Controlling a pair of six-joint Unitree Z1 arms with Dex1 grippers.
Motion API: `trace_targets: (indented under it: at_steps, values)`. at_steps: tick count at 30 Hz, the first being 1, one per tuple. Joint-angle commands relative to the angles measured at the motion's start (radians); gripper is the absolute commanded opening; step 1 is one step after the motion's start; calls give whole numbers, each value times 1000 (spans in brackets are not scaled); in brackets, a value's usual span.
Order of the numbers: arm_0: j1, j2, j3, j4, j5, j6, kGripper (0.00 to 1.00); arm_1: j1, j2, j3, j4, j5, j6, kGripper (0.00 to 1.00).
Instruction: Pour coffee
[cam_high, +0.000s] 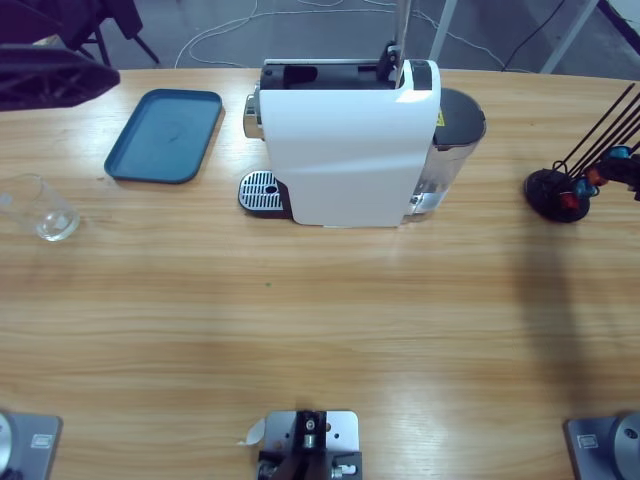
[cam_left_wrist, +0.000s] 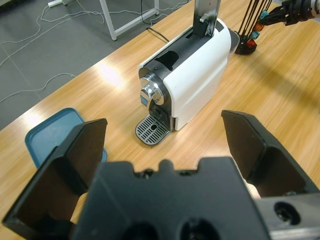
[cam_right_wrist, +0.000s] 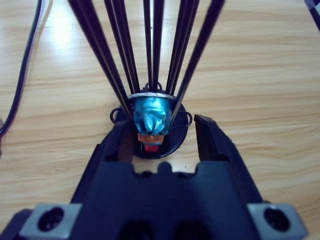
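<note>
Coffee machine (cam_high: 350, 150) sits mid-table toward the far edge, white body, lid lever (cam_left_wrist: 206, 17) standing upright, capsule slot open on top. Chrome spout (cam_left_wrist: 149, 91) faces the blue tray side, round drip grate (cam_high: 260, 190) below it with nothing on it. Water tank (cam_high: 452, 140) at the machine's back end, dark lid on.

Capsule rack (cam_high: 565, 190): black round base with thin black rods fanning upward, at the table's right end in the high view. A blue foil capsule (cam_right_wrist: 152, 116) hangs between the rods, with an orange one and a red one stacked under it.

Right gripper (cam_right_wrist: 162, 135) is at that rack, jaws spread either side of the blue capsule, close to it. Can't tell if either jaw touches it; not pinching anything that I can see. In the high view only a bit of it shows at the right edge.

Left gripper (cam_left_wrist: 162, 145) hangs above the table's left end, looking along toward the machine's spout end; jaws spread wide, holding nothing. In the high view the arm shows as a dark shape in the top-left corner.

Blue tray (cam_high: 166, 135) lies flat left of the machine, bare. Clear glass (cam_high: 38, 208) stands upright near the left edge, well apart from the grate.
</note>
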Motion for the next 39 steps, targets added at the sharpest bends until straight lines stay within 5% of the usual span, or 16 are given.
trace_targets:
  at_steps: [1,8,10,19,39]
  values:
    - [-7,31,42,-6,-2,-21,1000,-13,39,-9,-31,-8,-8,471]
    - [-7,28,42,-6,-2,-24,1000,-16,40,-7,-29,-2,-8,330]
    - [-7,27,45,-6,-2,-25,1000,-16,39,-6,-29,-2,-8,223]
    - [-14,26,47,-6,0,-28,1000,-16,19,-17,-14,5,-9,96]
    - [-43,37,89,-37,-10,-40,1000,71,-167,-282,311,-37,7,94]
